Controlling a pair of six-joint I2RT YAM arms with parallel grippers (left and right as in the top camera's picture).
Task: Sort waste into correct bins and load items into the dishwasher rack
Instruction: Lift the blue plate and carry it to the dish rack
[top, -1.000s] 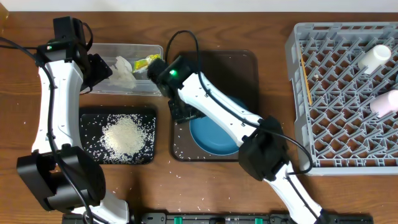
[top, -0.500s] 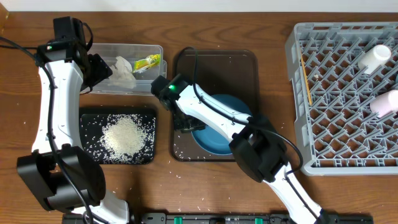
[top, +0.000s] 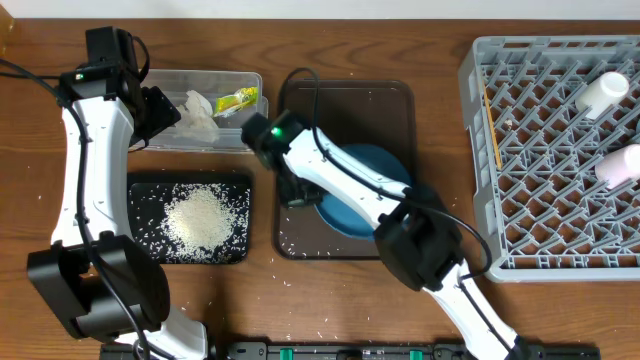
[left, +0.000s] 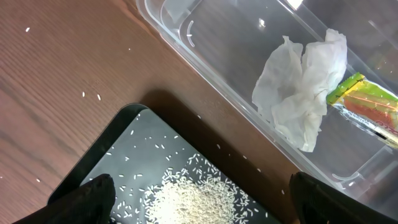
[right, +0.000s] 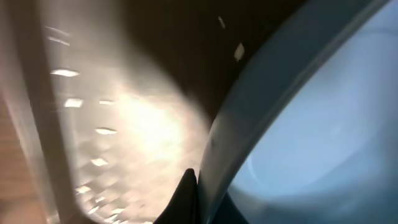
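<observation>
Dark blue plate (top: 350, 222); grey lattice rack (top: 540, 170); black tray (top: 148, 195); white tissue (top: 197, 108); yellow-green wrapper (top: 237, 99).

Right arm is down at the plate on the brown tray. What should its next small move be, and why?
Probably a short lift, raising the blue plate clear of the brown tray. The right gripper is shut on the plate's rim while the plate lies on the tray, and the dishwasher rack it likely belongs in stands off to the side with open grid showing.
</observation>
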